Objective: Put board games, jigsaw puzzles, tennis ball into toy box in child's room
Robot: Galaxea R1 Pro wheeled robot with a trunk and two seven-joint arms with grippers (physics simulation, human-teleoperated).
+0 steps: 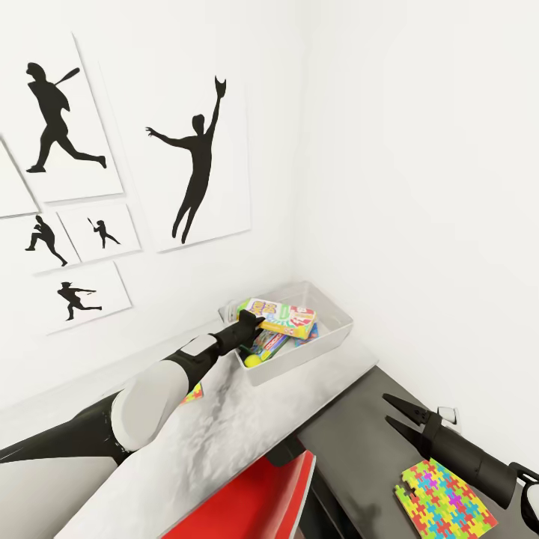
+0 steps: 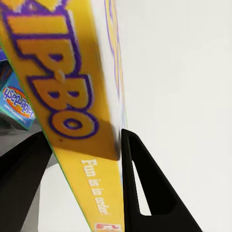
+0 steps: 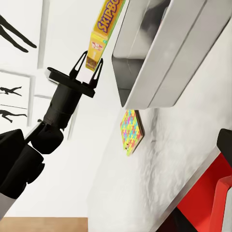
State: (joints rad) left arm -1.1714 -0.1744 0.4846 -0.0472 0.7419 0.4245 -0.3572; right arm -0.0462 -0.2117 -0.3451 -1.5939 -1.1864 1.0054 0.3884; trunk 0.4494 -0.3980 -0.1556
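One green-edged yellow SKIP-BO box (image 1: 278, 314) pinched by left gripper (image 1: 253, 323) over pale grey toy box (image 1: 338, 328); lower flat, then release. Right gripper (image 1: 399, 421) spread, 4 o'clock.

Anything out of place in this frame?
Yes: one jigsaw puzzle lies on the lower dark cabinet beside the open right gripper, not on the table. The left gripper holds the SKIP-BO box over the toy box.
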